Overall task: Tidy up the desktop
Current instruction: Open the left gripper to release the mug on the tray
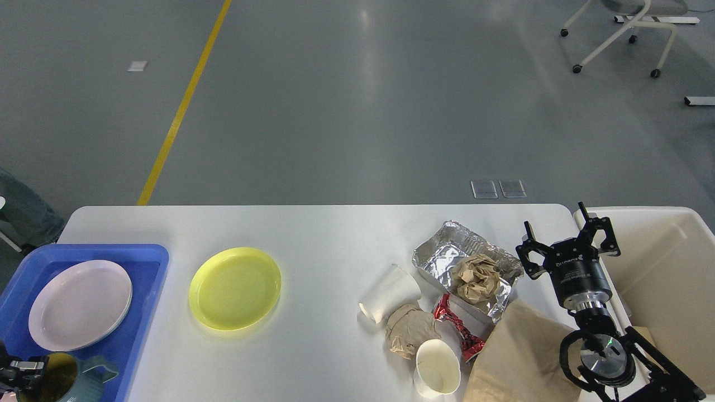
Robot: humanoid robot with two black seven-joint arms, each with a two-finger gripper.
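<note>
The white desktop [335, 234] fills the lower half of the head view. My left gripper [29, 371] is at the bottom left edge, shut on the rim of a teal mug [78, 378], which sits low over the near end of the blue tray [151, 251]. A pale pink plate [78, 304] lies in the tray. A yellow plate [234, 287] lies on the desktop to the right of the tray. My right gripper [567, 237] is open and empty, pointing away from me over the desktop's right edge, beside the cream bin [670, 268].
Litter lies at the right: a foil container [441, 257] holding crumpled paper [475, 276], a tipped paper cup [391, 293], an upright paper cup [438, 368], a brown paper wad [405, 329], a red wrapper [455, 324] and a brown paper bag [519, 357].
</note>
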